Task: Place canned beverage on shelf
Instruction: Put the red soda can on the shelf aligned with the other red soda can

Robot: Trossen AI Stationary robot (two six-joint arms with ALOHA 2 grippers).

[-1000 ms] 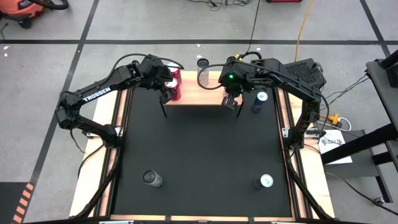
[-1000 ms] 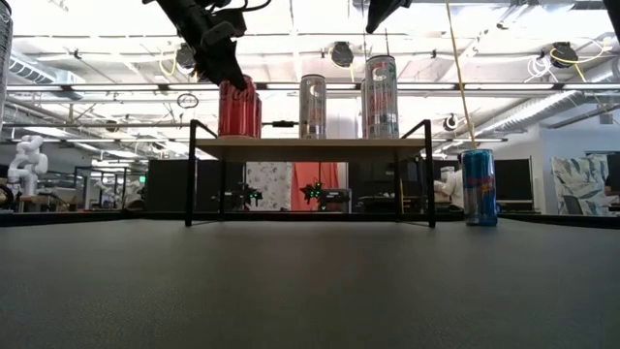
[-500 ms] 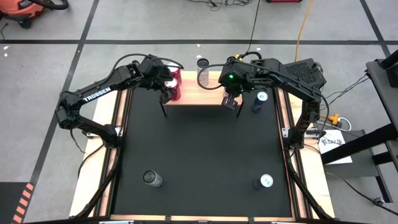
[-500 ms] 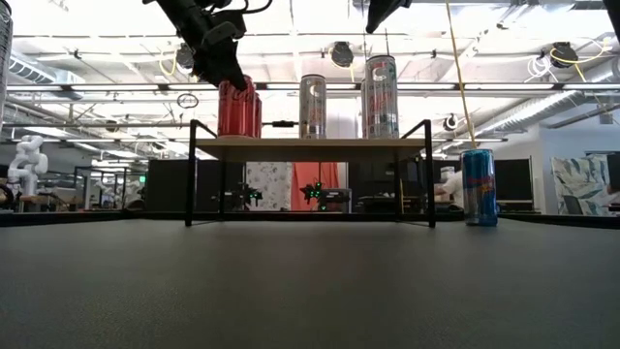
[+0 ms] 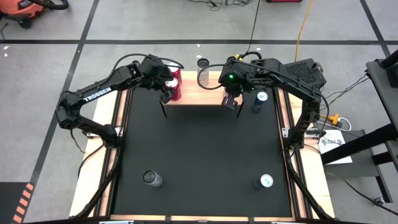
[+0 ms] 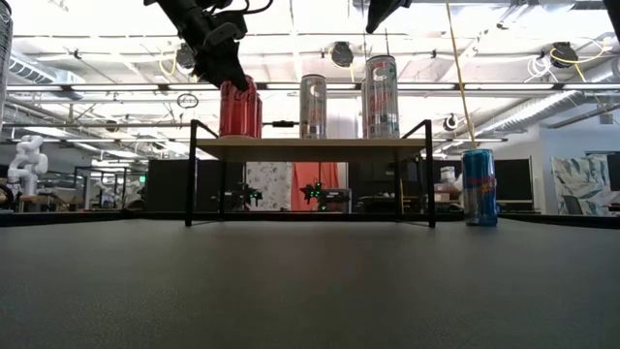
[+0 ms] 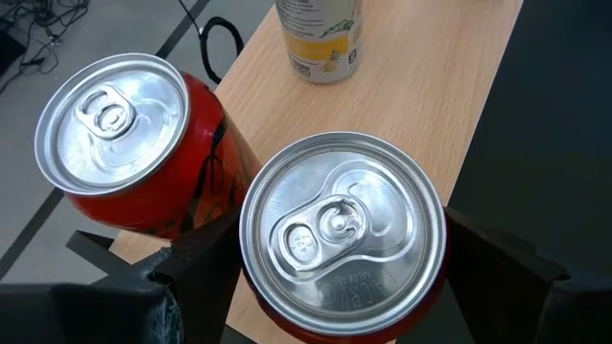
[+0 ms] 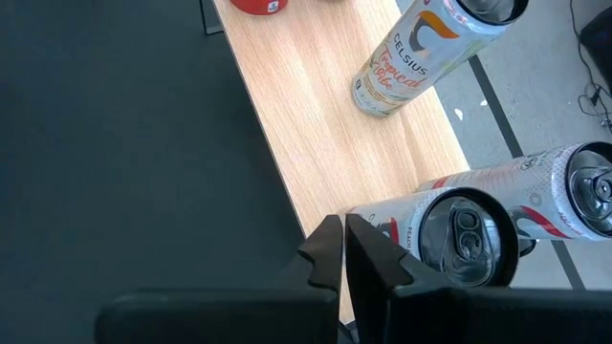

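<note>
Two red cans [image 5: 176, 84] stand at the left end of the shelf [image 5: 194, 98], a light wood top on thin black legs. My left gripper [image 7: 349, 277] is shut on the nearer red can [image 7: 342, 229]; the other red can [image 7: 115, 124] stands just beside it. A silver can [image 6: 313, 107] and a white can [image 6: 380, 97] stand upright farther right on the shelf. My right gripper [image 8: 344, 253] is shut and hovers above the shelf's right end, over the white can [image 8: 464, 239] and clear of it. My left gripper pinches the nearer red can between its two fingers [image 7: 206, 272], one on each opposite side of the wall just under the rim [image 7: 273, 315]. The fingers slant down from the table's near left. The can stands upright with its base on the shelf's top [image 6: 237, 135].
A blue can [image 6: 479, 186] stands on the black mat right of the shelf. Two more cans [image 5: 152, 179] [image 5: 265, 182] stand on the mat near the front edge. The mat's middle [image 5: 199, 149] is open room. Wooden strips edge the mat.
</note>
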